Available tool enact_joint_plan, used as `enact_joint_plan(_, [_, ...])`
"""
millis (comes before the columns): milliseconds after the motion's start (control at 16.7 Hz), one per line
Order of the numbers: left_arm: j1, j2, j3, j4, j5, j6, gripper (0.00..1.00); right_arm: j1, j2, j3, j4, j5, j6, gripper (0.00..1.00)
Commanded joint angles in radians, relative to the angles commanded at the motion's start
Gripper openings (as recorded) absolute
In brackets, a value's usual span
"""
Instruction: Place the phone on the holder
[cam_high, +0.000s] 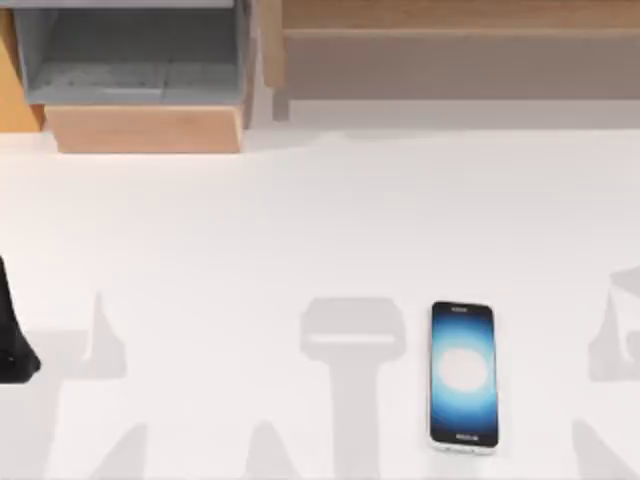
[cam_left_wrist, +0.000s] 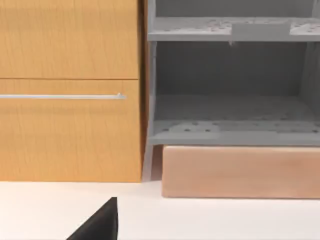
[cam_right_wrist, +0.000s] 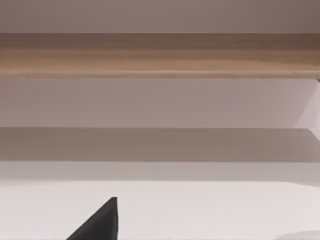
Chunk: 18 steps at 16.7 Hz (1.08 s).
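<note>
1 phone (cam_high: 464, 374) lies flat, screen up, on the white table (cam_high: 300, 220), well right of the left arm's tool (cam_high: 12, 345) at the table's left edge; whether that tool is clenched, I cannot tell.

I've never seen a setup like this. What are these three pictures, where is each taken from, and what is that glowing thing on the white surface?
This is a simulated two-armed AgileX robot at a white table. One picture looks down from above. The other two come from cameras on each arm's wrist; the black wedge in each is part of that arm's gripper, left and right. The glowing thing is the phone, lying flat with its screen up, right of the table's middle near the front edge. Nothing holds it. A dark piece of the left arm sits at the table's left edge. Behind the table stand a grey shelf unit and wooden furniture.
</note>
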Motion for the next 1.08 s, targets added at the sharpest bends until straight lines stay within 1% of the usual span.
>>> enact_joint_plan(240, [0.0, 0.0, 0.0, 0.0, 0.0, 0.0, 1.0, 0.015, 0.031, 0.029, -0.021, -0.001, 0.017, 1.0])
enact_joint_plan(480, [0.0, 0.0, 0.0, 0.0, 0.0, 0.0, 1.0, 0.092, 0.217, 0.19, -0.136, -0.002, 0.11, 1.0])
enact_joint_plan(720, [0.0, 0.0, 0.0, 0.0, 0.0, 0.0, 1.0, 0.209, 0.557, 0.428, -0.321, -0.001, 0.25, 1.0])
enact_joint_plan(1080, [0.0, 0.0, 0.0, 0.0, 0.0, 0.0, 1.0, 0.407, 1.196, 0.81, -0.648, 0.0, 0.483, 1.0])
